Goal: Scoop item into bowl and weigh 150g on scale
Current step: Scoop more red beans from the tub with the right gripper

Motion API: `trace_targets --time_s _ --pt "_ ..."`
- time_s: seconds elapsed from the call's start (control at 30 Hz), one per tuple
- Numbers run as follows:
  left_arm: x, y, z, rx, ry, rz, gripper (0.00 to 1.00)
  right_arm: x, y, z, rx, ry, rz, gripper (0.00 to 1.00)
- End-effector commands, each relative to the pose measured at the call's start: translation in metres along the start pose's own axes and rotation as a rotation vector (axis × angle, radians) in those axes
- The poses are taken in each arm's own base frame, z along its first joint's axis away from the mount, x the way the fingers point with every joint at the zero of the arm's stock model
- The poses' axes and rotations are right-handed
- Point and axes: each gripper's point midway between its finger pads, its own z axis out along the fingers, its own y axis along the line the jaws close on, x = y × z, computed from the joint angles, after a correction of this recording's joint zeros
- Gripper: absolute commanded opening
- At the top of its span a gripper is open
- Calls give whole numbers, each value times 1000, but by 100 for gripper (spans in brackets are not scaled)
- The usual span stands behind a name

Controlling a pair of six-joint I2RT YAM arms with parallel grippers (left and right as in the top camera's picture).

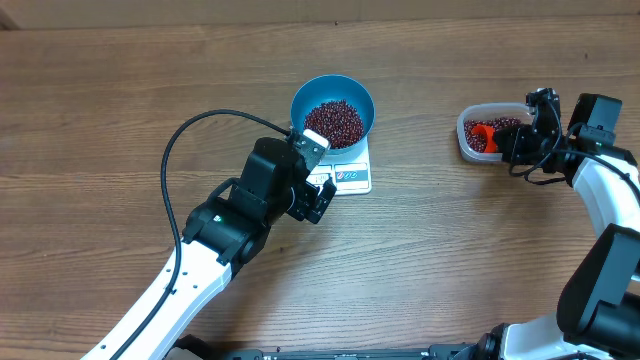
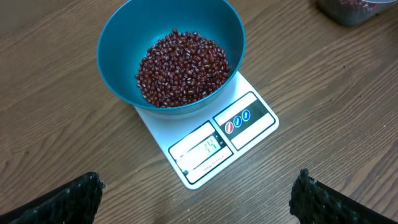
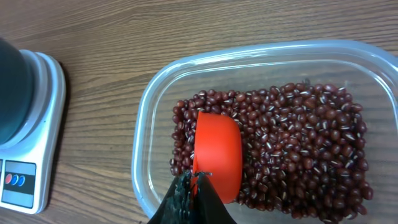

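- The beans (image 2: 183, 68) lie in two places: a heap fills the bottom of the blue bowl (image 2: 118, 56), and the rest sit in a clear tub (image 3: 261, 53) well apart to the right.
- The bowl stands on the white scale (image 2: 205, 149), covering its far part; the display and label panel face the left arm. The display is lit, but its digits are too blurred to read with certainty.
- An orange scoop (image 3: 217, 155) rests in the tub, bedded among the beans near the tub's left end.
- The right end effector (image 3: 193, 193) is closed on the scoop's near edge, gripping it.
- The left end effector (image 2: 199, 199) hangs fully open just in front of the scale, holding nothing and touching nothing.
- Step in hand, as I judge it: loading the scoop for another portion, with the bowl already partly filled.
- The next move calls for lifting the scoop level, carrying it across to the bowl, and tipping slowly while watching the display, since a full pour could overshoot.
- The desk (image 1: 120, 90) is brown wood grain, bare apart from these things and a black cable (image 1: 175, 160) looping from the left arm.
- Only a plain tan strip shows beyond the desk.
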Motion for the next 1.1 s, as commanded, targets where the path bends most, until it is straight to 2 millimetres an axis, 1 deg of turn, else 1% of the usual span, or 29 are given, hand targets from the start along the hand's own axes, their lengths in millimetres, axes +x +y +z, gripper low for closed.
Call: trace_targets --time_s 0.0,0.5,0.9,1.07 --pt "-14 1 -5 2 -33 10 100 -14 -5 -4 28 -22 -1 4" --pt "-14 1 -5 2 -33 10 100 -46 1 -23 32 -51 0 4" --pt "-14 1 -5 2 -34 10 99 -50 6 -30 21 -56 23 4" --pt "-14 1 -5 2 -34 10 100 -54 11 -38 -53 -87 37 4"
